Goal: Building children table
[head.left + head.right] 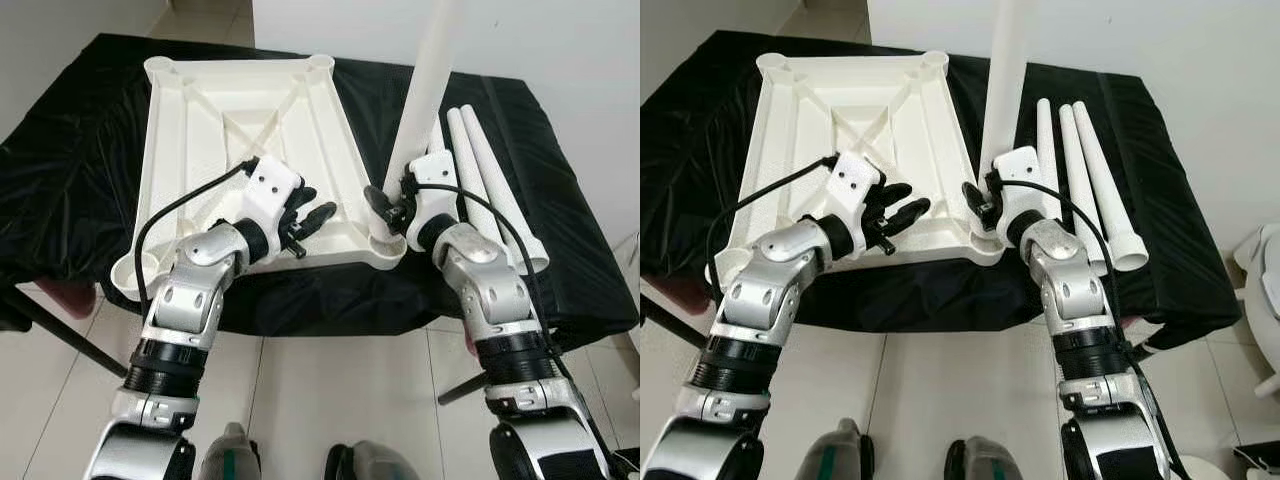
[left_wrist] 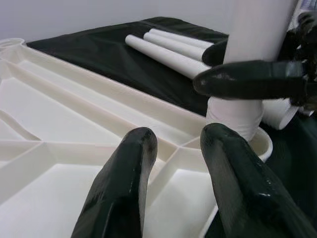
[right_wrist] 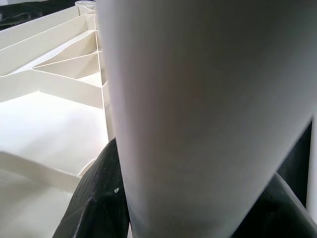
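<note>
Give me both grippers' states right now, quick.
Left gripper: open, empty, over the upturned tabletop.
Right gripper: shut on the upright table leg at the corner socket.

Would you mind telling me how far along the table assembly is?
Early on. The tabletop lies underside up. The right gripper holds the first leg upright in the near right corner socket. Three loose legs lie alongside. The left gripper hovers open.

White wall (image 1: 560, 40), pale tiled floor (image 1: 340, 390), black-draped table (image 1: 80, 150)
</note>
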`<state>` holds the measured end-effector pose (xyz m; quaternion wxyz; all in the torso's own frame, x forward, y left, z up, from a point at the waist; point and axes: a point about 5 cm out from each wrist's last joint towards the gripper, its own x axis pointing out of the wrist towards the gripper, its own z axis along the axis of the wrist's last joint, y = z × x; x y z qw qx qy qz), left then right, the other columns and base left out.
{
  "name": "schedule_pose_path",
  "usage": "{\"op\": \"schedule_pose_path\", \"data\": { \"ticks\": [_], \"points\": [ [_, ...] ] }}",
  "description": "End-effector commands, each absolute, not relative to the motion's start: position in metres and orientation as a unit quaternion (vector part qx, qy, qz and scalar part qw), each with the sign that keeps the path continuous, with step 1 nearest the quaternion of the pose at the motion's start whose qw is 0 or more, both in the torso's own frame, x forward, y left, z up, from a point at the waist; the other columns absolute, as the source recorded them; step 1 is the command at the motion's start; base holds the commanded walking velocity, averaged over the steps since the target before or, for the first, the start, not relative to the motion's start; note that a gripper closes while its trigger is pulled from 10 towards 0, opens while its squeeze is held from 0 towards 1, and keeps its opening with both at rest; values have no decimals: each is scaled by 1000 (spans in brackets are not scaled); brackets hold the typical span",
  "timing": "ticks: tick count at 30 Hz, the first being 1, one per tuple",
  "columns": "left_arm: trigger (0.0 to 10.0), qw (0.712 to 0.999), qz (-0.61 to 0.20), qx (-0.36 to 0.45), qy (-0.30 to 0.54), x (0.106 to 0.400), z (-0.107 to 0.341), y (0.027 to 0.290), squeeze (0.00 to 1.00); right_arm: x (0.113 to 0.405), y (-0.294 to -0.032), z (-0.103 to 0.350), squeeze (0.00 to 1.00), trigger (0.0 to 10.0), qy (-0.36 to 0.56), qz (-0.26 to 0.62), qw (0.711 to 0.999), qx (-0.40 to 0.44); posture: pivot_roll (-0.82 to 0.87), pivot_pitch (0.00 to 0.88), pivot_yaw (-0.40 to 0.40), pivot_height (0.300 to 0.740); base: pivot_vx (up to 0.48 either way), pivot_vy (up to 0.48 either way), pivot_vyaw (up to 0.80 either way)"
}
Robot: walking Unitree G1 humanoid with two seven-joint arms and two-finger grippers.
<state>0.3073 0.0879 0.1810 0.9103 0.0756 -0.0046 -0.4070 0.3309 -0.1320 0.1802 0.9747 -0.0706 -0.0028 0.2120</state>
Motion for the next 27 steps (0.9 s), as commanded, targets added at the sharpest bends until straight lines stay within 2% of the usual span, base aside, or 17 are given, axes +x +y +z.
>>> {"op": "schedule_pose_path", "data": {
  "ticks": [1,11,15,19,27],
  "points": [
    [10000,953,-290,85,-4,312,180,97,0,327,-132,178,0,10000,2,222,972,-82,32,43,-58,740,0,0,0],
    [10000,956,-283,76,-12,306,185,100,0,317,-127,174,0,10000,-5,238,968,-77,34,49,-54,740,0,0,0],
    [10000,948,-308,84,-14,297,184,97,0,315,-129,168,0,10000,-5,232,970,-68,38,50,-53,740,0,0,0],
    [10000,926,-364,104,-9,282,178,90,0,315,-133,158,0,10000,-5,219,974,-56,44,50,-51,740,0,0,0],
    [10000,927,-360,108,-2,279,177,91,0,303,-130,153,0,10000,-27,249,966,-59,45,52,-50,740,0,0,0]
  ]
}}
